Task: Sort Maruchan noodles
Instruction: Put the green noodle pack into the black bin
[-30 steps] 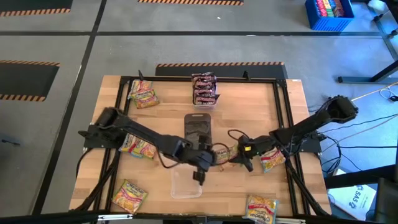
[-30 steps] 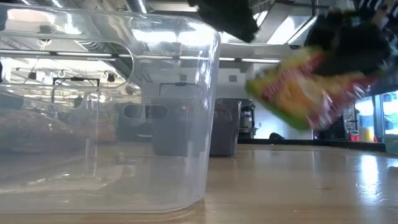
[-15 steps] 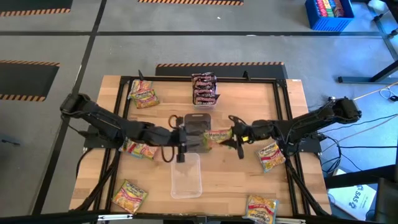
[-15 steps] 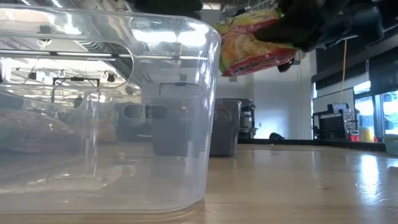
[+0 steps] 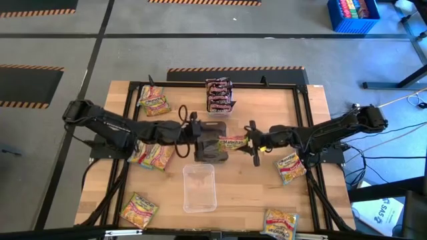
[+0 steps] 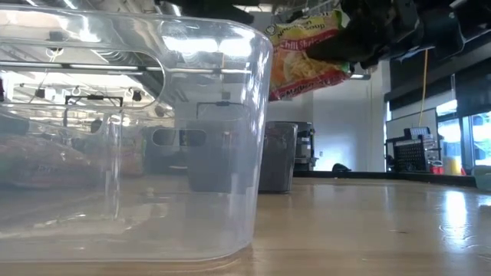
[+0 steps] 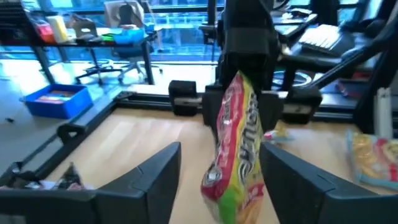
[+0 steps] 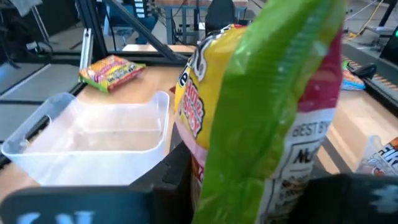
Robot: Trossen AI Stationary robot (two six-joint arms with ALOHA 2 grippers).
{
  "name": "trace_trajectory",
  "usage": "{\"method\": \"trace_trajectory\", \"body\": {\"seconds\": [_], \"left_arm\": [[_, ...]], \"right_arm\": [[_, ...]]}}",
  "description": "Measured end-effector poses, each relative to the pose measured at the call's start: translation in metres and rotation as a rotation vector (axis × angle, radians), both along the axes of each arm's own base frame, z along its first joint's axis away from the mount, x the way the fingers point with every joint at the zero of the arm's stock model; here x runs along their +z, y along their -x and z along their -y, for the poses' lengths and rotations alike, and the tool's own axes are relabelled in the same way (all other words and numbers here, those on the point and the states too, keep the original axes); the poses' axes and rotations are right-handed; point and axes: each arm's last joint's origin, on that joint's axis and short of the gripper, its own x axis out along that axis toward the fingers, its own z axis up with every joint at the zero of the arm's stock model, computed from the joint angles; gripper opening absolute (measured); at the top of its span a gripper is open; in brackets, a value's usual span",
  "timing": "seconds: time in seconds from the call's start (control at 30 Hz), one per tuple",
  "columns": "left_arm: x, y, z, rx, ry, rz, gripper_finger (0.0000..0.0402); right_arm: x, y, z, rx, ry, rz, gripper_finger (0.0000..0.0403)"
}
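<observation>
A yellow, pink and green noodle packet (image 5: pixel 232 141) hangs in the air over the dark grey bin (image 5: pixel 211 152), with my right gripper (image 5: pixel 249 142) shut on it. My left gripper (image 5: pixel 202 137) reaches in level from the left. It is open, and its fingers (image 7: pixel 155 180) stand on either side of the packet's free end (image 7: pixel 236 155); I cannot tell whether they touch it. In the low view the packet (image 6: pixel 305 52) shows high above the table. A clear tray (image 5: pixel 200 187) stands near the front. Dark brown-red packets (image 5: pixel 219 95) are stacked at the far edge. My right gripper pinches the packet's right-hand end (image 8: pixel 249 174) between its two fingers. It comes in level from the table's right, along the packet. The packet stands on edge, lifted clear above the bin, and sticks out toward my left gripper.
Loose yellow-pink packets (image 5: pixel 152 155) lie at the far left (image 5: pixel 153 100), under my left arm, at the near left (image 5: pixel 138 209), at the right (image 5: pixel 291 167) and at the near right (image 5: pixel 280 222). A black frame (image 5: pixel 303 107) borders the table.
My left gripper has drawn back from over the clear tray toward the far left and tipped from pointing down to level. My right gripper has risen and gone toward the far edge. It has rolled the packet from a slant onto its edge between my left gripper's fingers.
</observation>
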Motion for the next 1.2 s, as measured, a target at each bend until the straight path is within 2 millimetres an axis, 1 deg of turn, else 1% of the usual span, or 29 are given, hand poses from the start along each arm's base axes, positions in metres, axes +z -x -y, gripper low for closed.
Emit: {"method": "trace_trajectory", "body": {"seconds": [0.1,0.23,0.33,0.43,0.57,0.67,0.77,0.87,0.97,1.07,1.2], "left_arm": [[-0.003,-0.002,-0.004,-0.034,0.018,-0.012,0.0233],[-0.002,-0.005,-0.011,-0.035,0.025,0.002,0.0256],[-0.004,-0.009,-0.019,-0.029,0.021,-0.027,0.0267],[0.0,-0.018,-0.025,-0.08,-0.006,-0.016,0.0271],[0.007,-0.03,-0.033,-0.115,-0.069,-0.018,0.0268],[0.012,-0.036,-0.043,-0.112,-0.069,-0.086,0.0268],[0.006,-0.038,-0.049,-0.104,-0.058,-0.184,0.0269],[0.001,-0.037,-0.049,-0.118,-0.049,-0.243,0.0266],[-0.003,-0.035,-0.046,-0.184,-0.025,-0.285,0.0264],[-0.003,-0.035,-0.042,-0.214,-0.021,-0.29,0.0264],[-0.005,-0.034,-0.044,-0.165,-0.039,-0.314,0.0261]], "right_arm": [[-0.002,-0.002,0.001,0.003,0.034,-0.001,0.011],[-0.007,-0.008,0.011,-0.021,0.046,0.005,0.0109],[-0.005,-0.015,0.019,-0.025,0.044,0.013,0.0109],[0.002,-0.023,0.027,-0.016,0.046,0.035,0.0109],[0.008,-0.033,0.031,0.024,0.094,0.053,0.0109],[0.009,-0.037,0.031,0.02,0.124,0.055,0.0109],[0.006,-0.038,0.031,0.011,0.152,0.042,0.0112],[0.005,-0.038,0.031,0.006,0.152,0.028,0.0116],[0.005,-0.038,0.033,-0.034,0.149,0.022,0.0117],[0.005,-0.038,0.032,-0.042,0.128,0.02,0.0118],[0.005,-0.038,0.033,-0.051,0.113,0.023,0.0118]]}}
